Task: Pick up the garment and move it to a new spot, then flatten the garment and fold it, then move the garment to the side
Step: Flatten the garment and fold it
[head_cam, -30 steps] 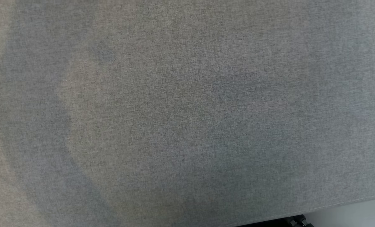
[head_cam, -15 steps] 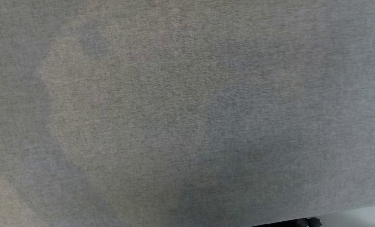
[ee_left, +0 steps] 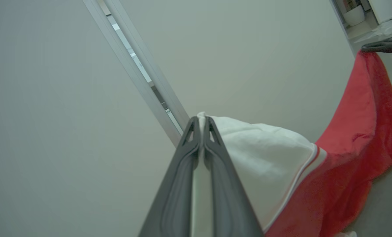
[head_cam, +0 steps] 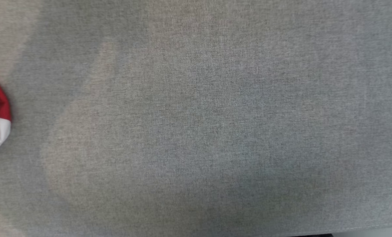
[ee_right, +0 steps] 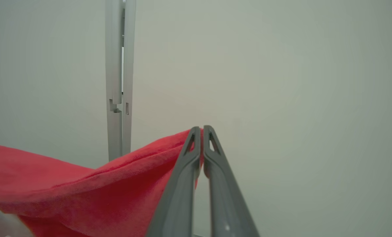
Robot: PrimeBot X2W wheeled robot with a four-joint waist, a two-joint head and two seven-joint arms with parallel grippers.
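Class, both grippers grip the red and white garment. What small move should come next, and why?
Probably carry the garment over the grey table and lower it. The left gripper pinches its white part, the right gripper its red edge, so it hangs between them, toward the table's left.

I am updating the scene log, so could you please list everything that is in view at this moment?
garment: one, red with a white section, hanging between the two grippers; one end shows at the left edge of the head view.
grey cloth surface: one, grey, spread below the head camera.
metal rail: one, silver, against the pale wall in both wrist views.
pale wall: one, off-white, behind the grippers.
left gripper: one, dark grey, shut on the garment's white part.
right gripper: one, dark grey, shut on the garment's red edge.
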